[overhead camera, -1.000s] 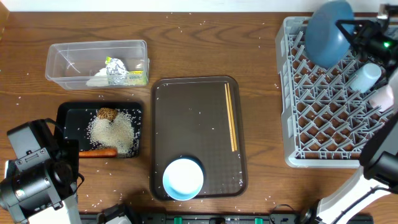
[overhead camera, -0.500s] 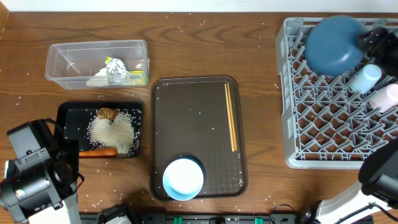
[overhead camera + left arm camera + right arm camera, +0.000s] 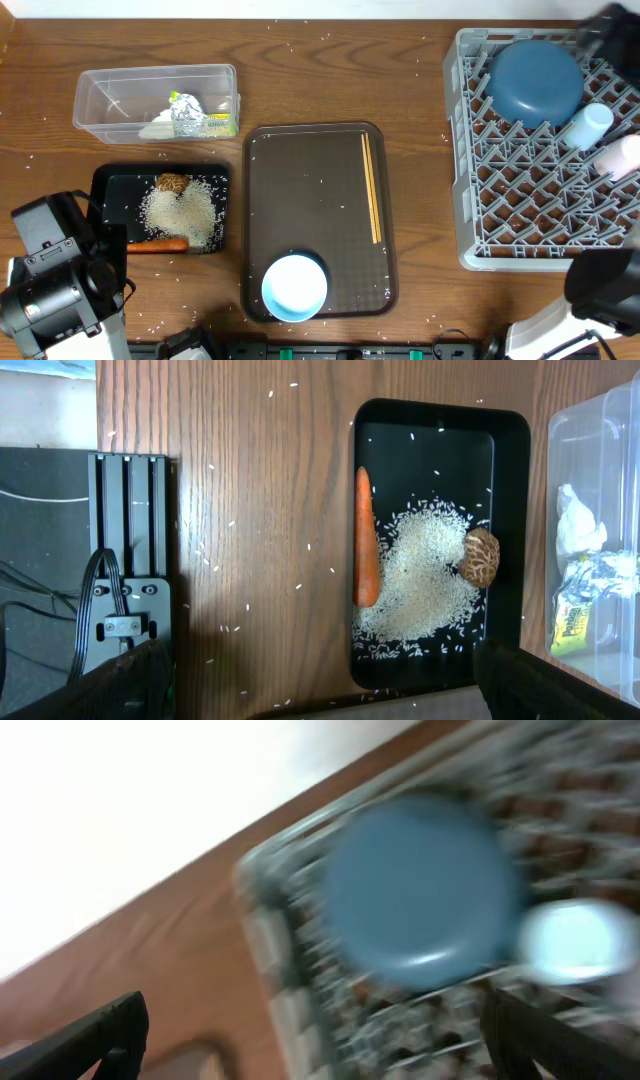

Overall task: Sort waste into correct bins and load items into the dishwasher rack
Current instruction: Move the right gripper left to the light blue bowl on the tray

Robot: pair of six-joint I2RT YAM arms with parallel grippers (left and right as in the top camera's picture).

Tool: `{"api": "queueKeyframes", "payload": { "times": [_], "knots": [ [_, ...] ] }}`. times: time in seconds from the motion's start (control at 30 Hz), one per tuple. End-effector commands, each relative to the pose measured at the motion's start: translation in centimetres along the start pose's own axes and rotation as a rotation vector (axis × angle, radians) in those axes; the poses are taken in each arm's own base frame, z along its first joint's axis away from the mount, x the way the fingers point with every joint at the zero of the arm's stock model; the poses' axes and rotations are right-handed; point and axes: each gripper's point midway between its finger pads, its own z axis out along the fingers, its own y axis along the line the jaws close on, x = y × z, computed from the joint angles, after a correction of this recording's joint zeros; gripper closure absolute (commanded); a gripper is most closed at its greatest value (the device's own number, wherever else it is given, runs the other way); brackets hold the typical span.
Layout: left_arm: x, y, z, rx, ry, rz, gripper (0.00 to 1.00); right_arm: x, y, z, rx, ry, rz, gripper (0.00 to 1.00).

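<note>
- Rack [image 3: 462, 180]: grey lattice crate on the right of the wooden surface [image 3: 330, 70].
- Dark-blue dish [image 3: 535, 82]: inside the rack, at its upper-left corner in the overhead view.
- Light-blue cup [image 3: 588, 126]: on its side in the rack, just beside the dish.
- White cup [image 3: 620, 158]: in the rack near the frame's right edge.
- Brown serving tray [image 3: 310, 200]: mid-surface. It carries the chopsticks [image 3: 370, 188] along its right side and the small white bowl [image 3: 295, 286] at its bottom edge.
- Clear tub [image 3: 110, 85]: upper left, holding the foil ball [image 3: 187, 112], tissue [image 3: 160, 125] and packet [image 3: 222, 124].
- Black tray [image 3: 110, 180]: below the tub, holding the rice [image 3: 185, 212], brown lump [image 3: 173, 184] and carrot [image 3: 158, 245]. Stray grains dot the surface.
- Left gripper [image 3: 320, 675]: fingers spread wide apart and empty, above the black tray's near end.
- Right gripper [image 3: 315, 1020]: view blurred, with its fingers at opposite frame edges. It holds nothing and sits above the dish, clear of it.
</note>
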Motion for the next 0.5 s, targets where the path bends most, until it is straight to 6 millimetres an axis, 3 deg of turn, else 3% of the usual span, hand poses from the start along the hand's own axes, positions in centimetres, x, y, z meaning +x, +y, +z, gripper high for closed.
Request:
{"api": "queueKeyframes", "payload": {
  "times": [0.0,0.1,0.23,0.33,0.47],
  "knots": [
    [-0.3,0.3,0.0,-0.014,-0.017,0.009,0.03,4.6,8.4,-1.0,-0.252,0.136,-0.153,0.01],
    [-0.3,0.3,0.0,-0.014,-0.017,0.009,0.02,10.5,12.2,-0.8,-0.303,0.302,-0.283,0.01],
    [-0.3,0.3,0.0,-0.014,-0.017,0.009,0.02,19.8,17.0,-1.1,-0.351,0.521,-0.517,0.02],
    [-0.3,0.3,0.0,-0.014,-0.017,0.009,0.02,26.4,19.0,-0.7,-0.299,0.627,-0.663,0.02],
    [-0.3,0.3,0.0,-0.014,-0.017,0.009,0.02,33.2,20.0,-0.1,-0.229,0.708,-0.751,0.02]
  ]
}}
